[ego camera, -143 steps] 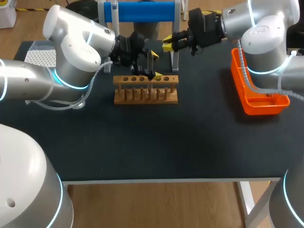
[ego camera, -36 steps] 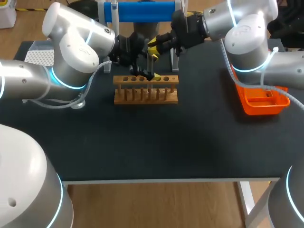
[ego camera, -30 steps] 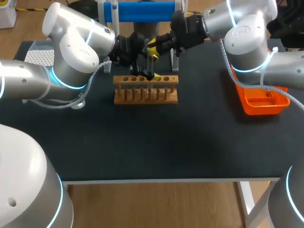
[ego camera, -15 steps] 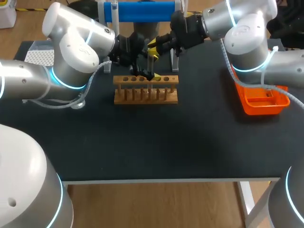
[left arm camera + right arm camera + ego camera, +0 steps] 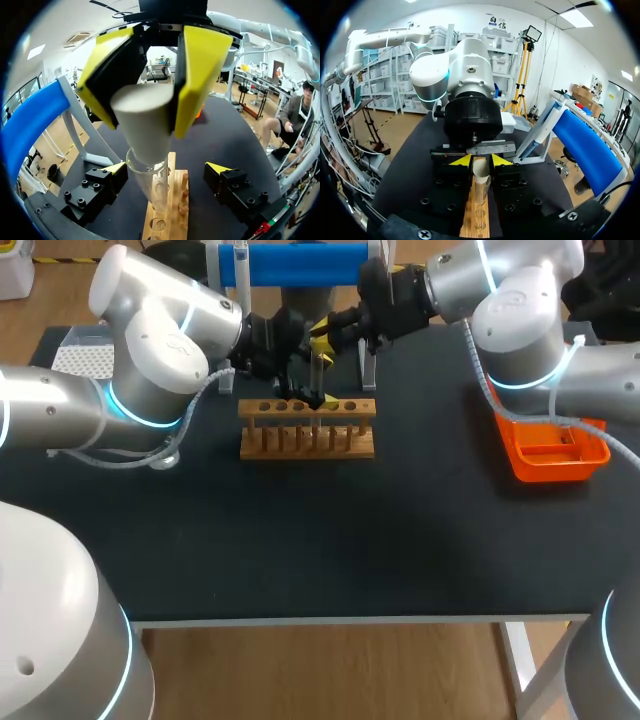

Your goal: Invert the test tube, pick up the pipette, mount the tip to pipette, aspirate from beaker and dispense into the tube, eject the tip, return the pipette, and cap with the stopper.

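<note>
A clear test tube stands upright in the wooden rack. My right gripper comes down from above, shut on a cream stopper whose narrow end meets the tube's mouth. My left gripper is open, one yellow tip on each side of the tube, touching neither side. In the right wrist view the right gripper holds the stopper over the tube, facing my left arm. In the head view both grippers, left and right, meet behind the rack.
A blue pipette stand runs along the table's back edge just behind the grippers. An orange bin sits at the right under my right arm. A white tip box lies at the back left.
Since the earliest frame my right arm has carried the stopper leftward to above the tube. Over the last second nothing has visibly moved.
</note>
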Motion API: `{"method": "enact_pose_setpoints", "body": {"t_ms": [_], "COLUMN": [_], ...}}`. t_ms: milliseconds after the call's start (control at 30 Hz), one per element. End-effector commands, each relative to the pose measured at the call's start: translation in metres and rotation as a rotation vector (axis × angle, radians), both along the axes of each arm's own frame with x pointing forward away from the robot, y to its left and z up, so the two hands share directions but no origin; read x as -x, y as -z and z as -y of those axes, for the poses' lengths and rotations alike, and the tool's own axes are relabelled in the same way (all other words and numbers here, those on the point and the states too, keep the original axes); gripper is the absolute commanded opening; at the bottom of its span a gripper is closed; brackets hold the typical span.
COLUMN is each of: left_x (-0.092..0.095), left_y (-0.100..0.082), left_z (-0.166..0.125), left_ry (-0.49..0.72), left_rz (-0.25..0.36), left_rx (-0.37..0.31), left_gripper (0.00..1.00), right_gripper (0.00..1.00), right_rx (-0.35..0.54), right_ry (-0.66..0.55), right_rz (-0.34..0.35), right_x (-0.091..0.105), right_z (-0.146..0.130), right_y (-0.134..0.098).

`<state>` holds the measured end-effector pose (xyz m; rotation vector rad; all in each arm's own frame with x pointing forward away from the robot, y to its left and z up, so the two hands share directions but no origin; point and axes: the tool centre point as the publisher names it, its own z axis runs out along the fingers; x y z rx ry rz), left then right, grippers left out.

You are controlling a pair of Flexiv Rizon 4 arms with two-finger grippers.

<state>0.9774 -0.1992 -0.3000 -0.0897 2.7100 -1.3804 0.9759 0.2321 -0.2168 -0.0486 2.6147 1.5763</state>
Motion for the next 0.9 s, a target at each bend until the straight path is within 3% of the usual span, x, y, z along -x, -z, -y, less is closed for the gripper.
{"method": "enact_pose_setpoints", "body": {"t_ms": [33, 900], "left_x": [0.000, 0.000], "left_y": [0.000, 0.000], "left_z": [0.000, 0.000], "left_ry": [0.002, 0.002], "left_rz": [-0.002, -0.002], "left_rx": [-0.001, -0.001], "left_gripper": [1.00, 1.00], "right_gripper": [0.00, 0.00], "right_rx": [0.006, 0.030], "right_ry": [-0.004, 0.002], "right_rz": [-0.002, -0.008], "right_x": [-0.001, -0.003], "right_z": [0.001, 0.001], "right_y": [-0.002, 0.010]}}
